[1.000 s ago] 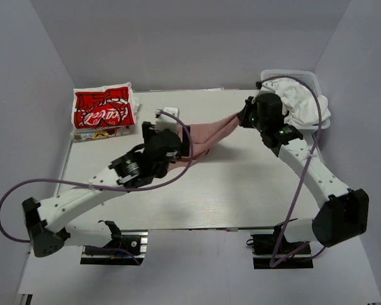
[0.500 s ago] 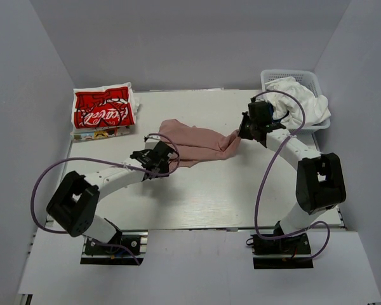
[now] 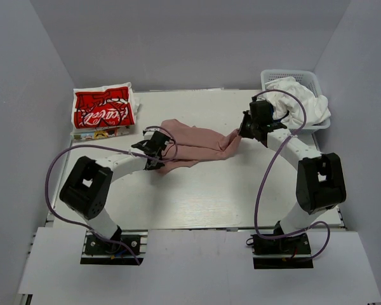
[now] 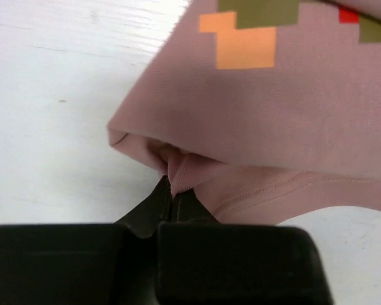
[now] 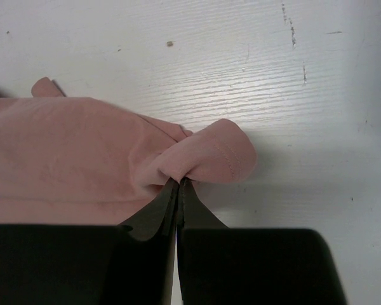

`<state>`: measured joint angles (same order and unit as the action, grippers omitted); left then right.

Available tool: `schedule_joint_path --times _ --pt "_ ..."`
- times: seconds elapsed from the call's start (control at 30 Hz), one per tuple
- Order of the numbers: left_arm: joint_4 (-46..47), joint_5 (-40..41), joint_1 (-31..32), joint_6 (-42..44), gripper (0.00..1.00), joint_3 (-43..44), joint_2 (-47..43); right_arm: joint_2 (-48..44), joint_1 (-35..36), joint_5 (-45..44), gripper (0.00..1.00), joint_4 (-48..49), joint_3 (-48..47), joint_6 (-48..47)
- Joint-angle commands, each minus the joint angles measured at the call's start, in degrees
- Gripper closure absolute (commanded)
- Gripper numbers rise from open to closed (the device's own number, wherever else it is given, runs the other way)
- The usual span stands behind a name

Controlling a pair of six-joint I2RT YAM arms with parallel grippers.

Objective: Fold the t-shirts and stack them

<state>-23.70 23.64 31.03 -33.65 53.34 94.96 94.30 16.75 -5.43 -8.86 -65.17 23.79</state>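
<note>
The pink t-shirt (image 3: 200, 145) lay stretched across the table (image 3: 241, 190) (orange print showing); the left gripper (image 4: 173, 192) pinched one end tight, the right gripper (image 5: 178, 184) pinched the other.

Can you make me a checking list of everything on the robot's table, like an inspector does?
Surface: white table with a wood grain.
Job's things: pink t-shirt lying crumpled mid-table; red t-shirt folded at the far left corner; white clothing heaped in the basket.
Clutter: white mesh basket at the far right corner.
Grippers: left gripper shut on the pink t-shirt's left edge; right gripper shut on its right end.
Cables: purple cables loop along both arms.
Surroundings: grey walls on three sides; nothing else seen.
</note>
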Motion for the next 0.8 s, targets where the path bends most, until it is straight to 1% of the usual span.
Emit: schedule_joint_path --times 0.0,0.03,0.07,0.1,0.17,0.2,0.23,0.27,0.3,0.33,0.37,0.4,0.43,0.47,0.57,0.6,0.63,0.7,0.73,0.77 --pt "-2.48 4.72 -0.26 -0.02 1.00 2.12 -7.31 -2.27 -0.84 -2.38 1.00 1.13 -1.89 -0.32" --pt "-4.66 6.40 -0.26 -0.01 1.00 3.07 -9.33 -3.50 -1.45 -2.74 1.00 0.78 -2.76 -0.50" --pt "-5.55 7.64 -0.26 0.60 1.00 4.91 -13.62 -4.29 -1.72 -4.66 1.00 0.95 -3.90 -1.02" --pt "-6.43 10.87 -0.26 0.60 1.00 6.23 -15.92 -5.95 -1.99 -5.55 1.00 0.78 -4.79 -1.64" --pt "-8.37 14.23 -0.26 3.57 1.00 10.70 -20.40 -9.12 -2.86 -10.19 1.00 -0.54 -8.39 -3.31" --pt "-8.38 17.20 0.43 4.72 1.00 12.30 -24.86 -13.05 -3.30 -11.43 1.00 -0.89 -9.09 -4.01" --pt "-8.38 18.19 0.44 5.69 1.00 15.53 -27.26 -14.57 -3.39 -14.66 1.00 -0.89 -10.58 -6.80" --pt "-7.85 18.72 0.44 5.70 1.00 16.96 -29.63 -15.80 -3.57 -18.52 1.00 -0.72 -12.25 -7.70" --pt "-6.54 17.77 0.44 7.87 1.00 17.93 -34.88 -19.99 -3.57 -21.87 1.00 -0.80 -13.05 -9.45" --pt "-0.27 16.28 0.44 10.77 1.00 17.94 -37.80 -21.34 -3.83 -23.64 1.00 -0.80 -14.97 -10.16" --pt "2.49 13.48 0.44 13.49 1.00 17.94 -40.44 -22.66 -4.01 -25.23 1.00 -1.50 -15.69 -12.95" --pt "4.44 11.80 0.44 17.52 1.00 18.89 -42.73 -25.02 -4.01 -28.46 1.00 -1.42 -17.61 -13.94" --pt "5.41 10.04 0.44 19.04 1.00 21.51 -45.97 -27.22 -4.01 -29.10 1.00 -1.86 -19.37 -14.73" --pt "4.20 5.85 0.44 19.75 1.00 23.72 -46.96 -29.85 -4.01 -29.63 1.00 -2.12 -19.99 -17.00" --pt "1.57 -3.30 0.44 21.87 1.00 31.89 -48.81 -36.09 -4.01 -30.25 1.00 -0.90 -22.37 -20.35" --pt "0.51 -3.34 0.44 21.87 1.00 34.00 -48.81 -37.25 -4.01 -30.86 1.00 -0.81 -23.68 -20.71" --pt "-0.63 -3.34 -0.08 22.57 1.00 38.28 -48.81 -39.61 -4.10 -31.39 1.00 -1.15 -25.61 -21.76" --pt "-3.01 -3.86 -0.09 23.62 1.00 42.26 -49.42 -41.12 -3.92 -31.48 1.00 -2.73 -28.94 -23.26" --pt "-3.62 -4.38 -0.09 24.33 1.00 45.76 -49.43 -42.35 -4.01 -30.35 1.00 -3.52 -31.31 -23.52" --pt "-5.02 -6.83 -0.09 24.33 1.00 47.54 -50.04 -43.66 -3.84 -29.82 1.00 -4.14 -32.64 -23.35"
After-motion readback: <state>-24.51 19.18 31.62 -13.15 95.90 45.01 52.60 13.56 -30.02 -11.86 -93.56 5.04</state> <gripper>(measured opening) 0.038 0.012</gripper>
